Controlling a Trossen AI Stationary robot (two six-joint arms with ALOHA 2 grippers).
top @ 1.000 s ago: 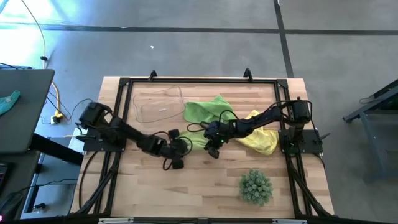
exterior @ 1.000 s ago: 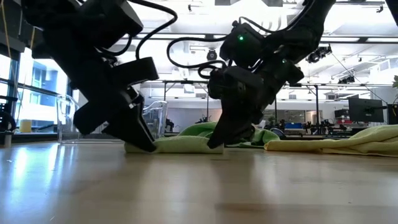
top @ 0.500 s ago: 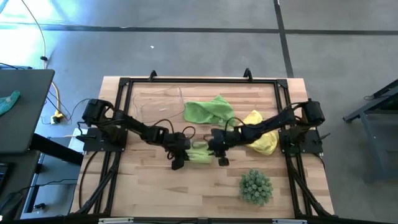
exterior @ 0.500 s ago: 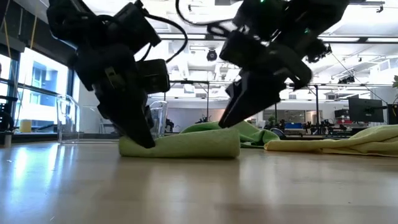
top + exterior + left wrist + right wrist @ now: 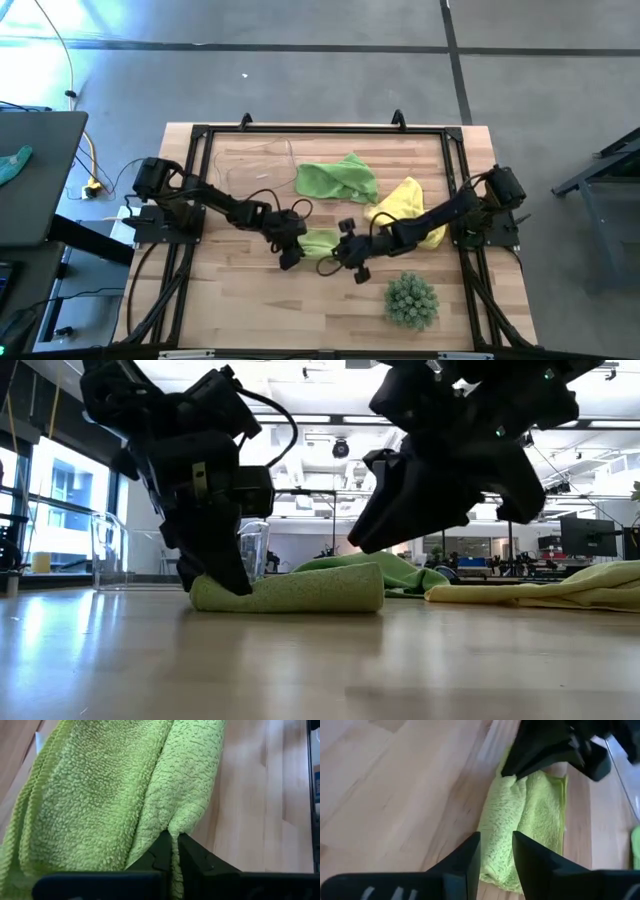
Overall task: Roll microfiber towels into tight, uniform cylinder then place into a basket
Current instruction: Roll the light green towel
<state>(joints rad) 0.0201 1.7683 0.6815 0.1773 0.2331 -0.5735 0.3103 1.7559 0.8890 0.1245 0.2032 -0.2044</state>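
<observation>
Grey concrete floor surrounds the wooden table (image 5: pixel 250 310), which carries a black frame along its edges. Starting at the table's ten o'clock, the basket (image 5: pixel 255 165) sits as a faint clear tub, with nothing inside that can be made out. Just inward from it, the left gripper (image 5: pixel 291 243) reaches toward the table's middle, and its fingers are pinched tight on the near end of the rolled green towel (image 5: pixel 320 243); the left wrist view shows the nap squeezed between the dark tips. That roll lies flat on the wood near the centre (the low view shows it as a low, even cylinder (image 5: pixel 290 590)). At the roll's other end hangs the right gripper (image 5: pixel 350 262), lifted off the cloth with its fingers apart and nothing between them, as the right wrist view shows. Toward twelve o'clock a second green towel (image 5: pixel 338 177) lies crumpled, and at about two o'clock the yellow towel (image 5: pixel 412 205) is bunched partly under the right arm. At five o'clock stands a spiky green plant (image 5: pixel 412 300), well apart from the cloths.
</observation>
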